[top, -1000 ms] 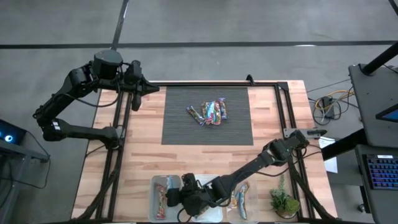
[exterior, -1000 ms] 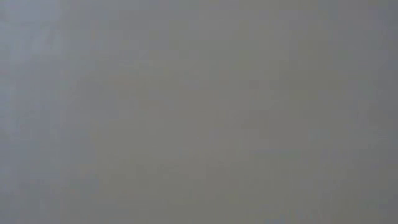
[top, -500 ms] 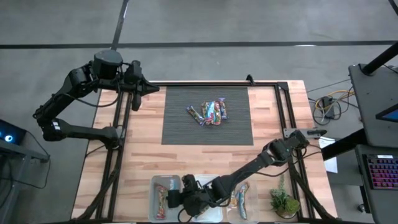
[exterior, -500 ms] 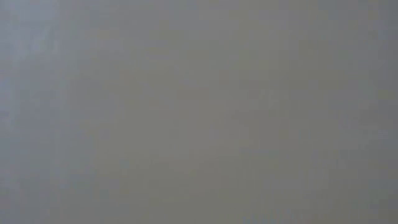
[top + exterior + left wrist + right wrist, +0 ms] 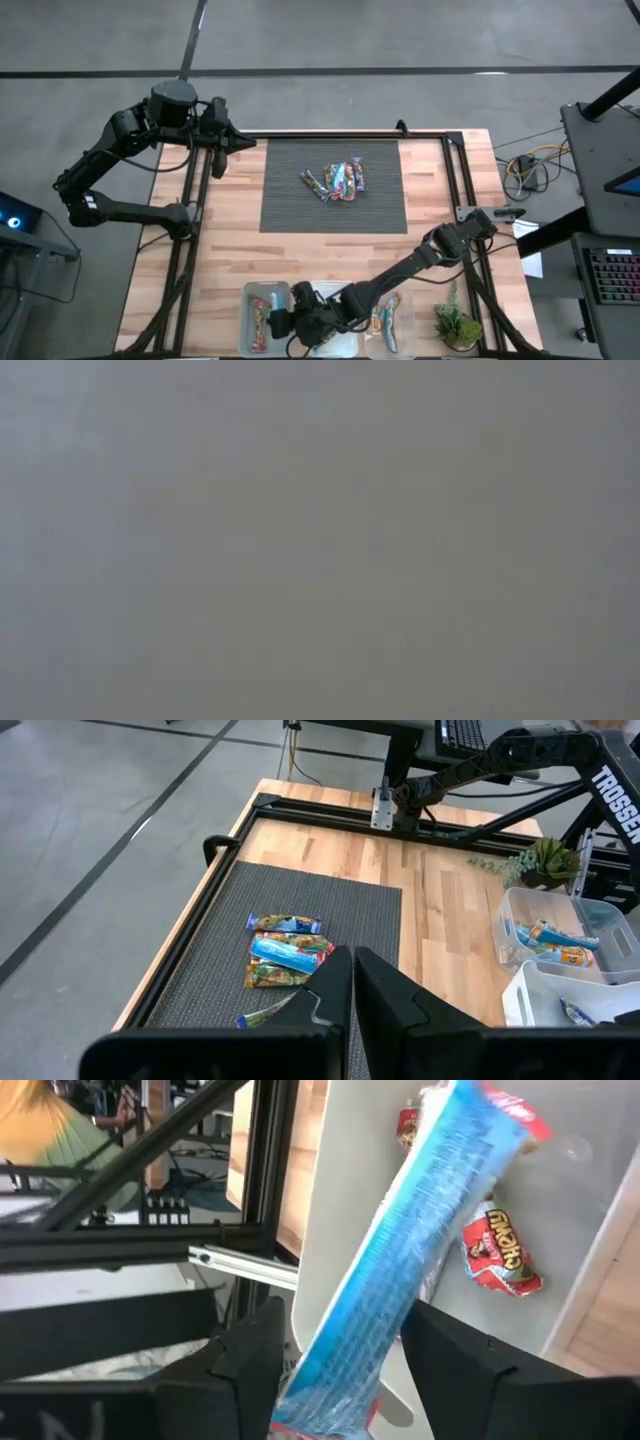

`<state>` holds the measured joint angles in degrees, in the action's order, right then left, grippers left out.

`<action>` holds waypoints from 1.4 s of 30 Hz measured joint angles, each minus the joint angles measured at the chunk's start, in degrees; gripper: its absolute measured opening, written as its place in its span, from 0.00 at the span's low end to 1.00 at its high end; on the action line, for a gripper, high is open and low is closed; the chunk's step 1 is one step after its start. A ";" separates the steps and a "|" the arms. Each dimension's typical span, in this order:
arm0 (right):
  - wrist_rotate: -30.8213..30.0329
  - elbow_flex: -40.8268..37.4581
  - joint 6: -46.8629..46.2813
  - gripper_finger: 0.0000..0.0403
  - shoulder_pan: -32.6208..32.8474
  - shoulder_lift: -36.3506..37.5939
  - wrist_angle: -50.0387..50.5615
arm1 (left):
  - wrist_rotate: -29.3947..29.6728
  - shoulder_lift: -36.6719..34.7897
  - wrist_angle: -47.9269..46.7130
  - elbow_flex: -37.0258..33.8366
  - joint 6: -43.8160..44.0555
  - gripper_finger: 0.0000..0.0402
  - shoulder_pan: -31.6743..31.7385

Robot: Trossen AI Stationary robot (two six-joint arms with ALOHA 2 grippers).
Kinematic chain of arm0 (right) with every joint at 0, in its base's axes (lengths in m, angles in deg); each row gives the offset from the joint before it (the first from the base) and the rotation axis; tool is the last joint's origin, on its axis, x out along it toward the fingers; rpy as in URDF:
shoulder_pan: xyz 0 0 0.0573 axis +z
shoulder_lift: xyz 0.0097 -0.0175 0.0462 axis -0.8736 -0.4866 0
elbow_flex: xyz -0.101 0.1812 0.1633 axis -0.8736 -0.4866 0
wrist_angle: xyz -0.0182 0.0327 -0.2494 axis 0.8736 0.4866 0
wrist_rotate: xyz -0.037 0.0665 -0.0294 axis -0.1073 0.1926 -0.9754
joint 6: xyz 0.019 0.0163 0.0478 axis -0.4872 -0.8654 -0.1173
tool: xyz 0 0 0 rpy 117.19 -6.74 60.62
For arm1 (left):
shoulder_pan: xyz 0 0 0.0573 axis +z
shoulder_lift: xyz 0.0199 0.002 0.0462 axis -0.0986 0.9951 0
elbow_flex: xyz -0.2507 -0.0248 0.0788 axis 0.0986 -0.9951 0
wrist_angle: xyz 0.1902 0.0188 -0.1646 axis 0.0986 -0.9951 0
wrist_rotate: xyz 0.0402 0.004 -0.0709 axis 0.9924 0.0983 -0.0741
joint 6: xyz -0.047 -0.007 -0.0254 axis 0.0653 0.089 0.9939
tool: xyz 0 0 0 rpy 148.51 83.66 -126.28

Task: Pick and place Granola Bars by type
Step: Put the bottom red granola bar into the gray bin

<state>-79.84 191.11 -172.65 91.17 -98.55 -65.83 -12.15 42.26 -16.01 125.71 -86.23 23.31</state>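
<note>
Down at the near edge of the table (image 5: 430, 215), reaches across with the right arm to set the right gripper (image 5: 283, 322) above the left of 3 bins (image 5: 252, 300). Carries 1 blue granola bar (image 5: 420, 1250) in the gap between the 2 dark fingers (image 5: 250, 1365), tilted, with its lower end down at the gripper and its upper end over the bin's floor. Stands with the jaws parted wider than the bar, so no firm clamp on it; cannot tell whether either pad touches the wrapper. Shows 2 red-wrapped bars (image 5: 497, 1250) lying on the bin floor just beside the blue one. Leaves a small pile of granola bars (image 5: 340, 182) in blue, red and orange wrappers on the dark mat (image 5: 300, 210), toward its far side, well apart from the bins. Includes more bars (image 5: 385, 318) in the right bin, next to a small potted plant (image 5: 455, 322) at the near right corner. Parks the left gripper (image 5: 222, 140) at the far left corner, just beyond the mat's far left edge, fingers pressed together and gripping nothing.
</note>
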 joint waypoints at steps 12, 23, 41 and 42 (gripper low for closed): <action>1.10 -2.94 -0.96 0.47 -0.28 0.00 -0.38 | 0.00 0.00 0.02 0.00 0.01 0.00 0.00; 1.11 -3.45 0.75 0.47 -0.89 0.02 -3.45 | 0.00 0.00 0.09 0.00 -0.01 0.00 -0.01; 4.00 -4.17 0.59 0.66 -2.17 0.02 -3.36 | 0.00 0.00 0.11 0.00 -0.01 0.00 0.01; 3.83 -4.17 0.98 0.67 -2.25 0.02 -3.36 | 0.00 0.00 0.11 0.00 -0.01 0.00 -0.01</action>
<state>-76.01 186.94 -171.68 88.92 -98.52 -69.19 -12.15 42.26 -15.90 125.71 -86.24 23.29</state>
